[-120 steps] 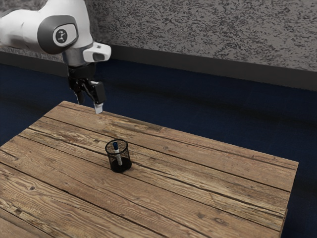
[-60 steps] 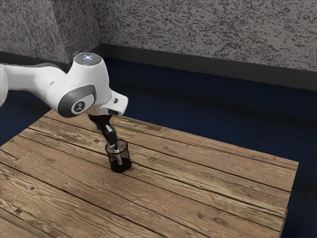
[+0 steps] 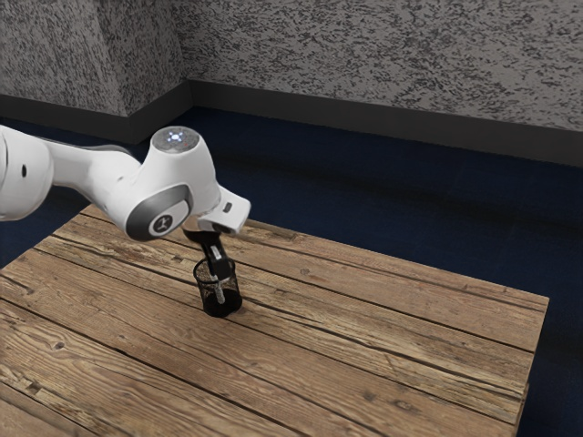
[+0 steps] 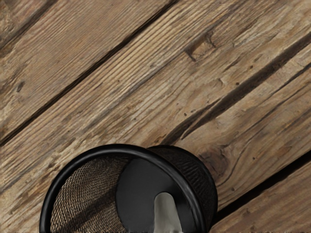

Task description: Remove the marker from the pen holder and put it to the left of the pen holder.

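My black gripper reaches down into the mouth of the black mesh pen holder, its tip at the height of the rim. Inside the holder the white lower part of the marker shows through the mesh, just under the gripper; its blue upper end is hidden by the gripper. How the fingers stand around the marker cannot be told. In the wrist view the pen holder lies close under my hand, with the greyish marker standing inside against its dark bottom.
The pen holder stands on a wooden plank table. Beyond the table's far edge lie a dark blue floor and a grey mottled wall.
My hand has come from above the table's far left corner, in the exterior view, across and down to the pen holder's mouth. The holder stands where it was.
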